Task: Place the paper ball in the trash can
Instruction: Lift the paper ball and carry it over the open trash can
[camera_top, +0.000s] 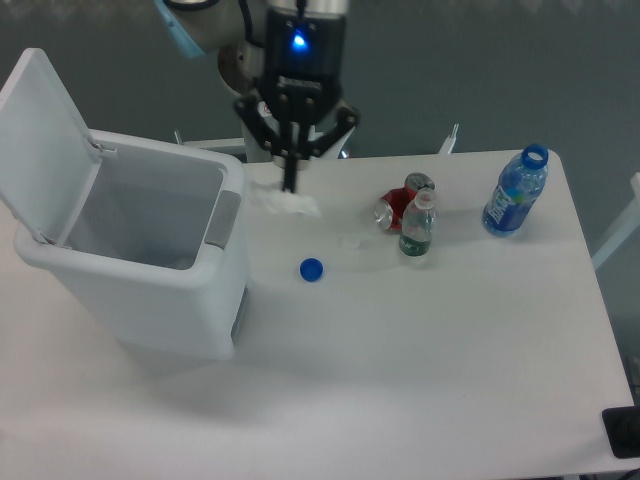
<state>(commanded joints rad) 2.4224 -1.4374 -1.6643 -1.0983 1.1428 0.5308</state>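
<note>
The paper ball (291, 205) is a crumpled white wad just right of the trash can. My gripper (290, 186) points down at a slant over it. Its fingers are pressed together and their tips meet the top of the wad, so it looks pinched between them. I cannot tell whether the wad is lifted off the table. The trash can (226, 215) is a large white bin on the left with its flip lid (42, 140) standing open and a grey handle panel on its right rim.
A blue bottle cap (312, 269) lies in front of the wad, and a small whitish cap (350, 241) lies to its right. A crushed red can (397, 208), a small clear bottle (417, 226) and a blue bottle (516, 192) stand to the right.
</note>
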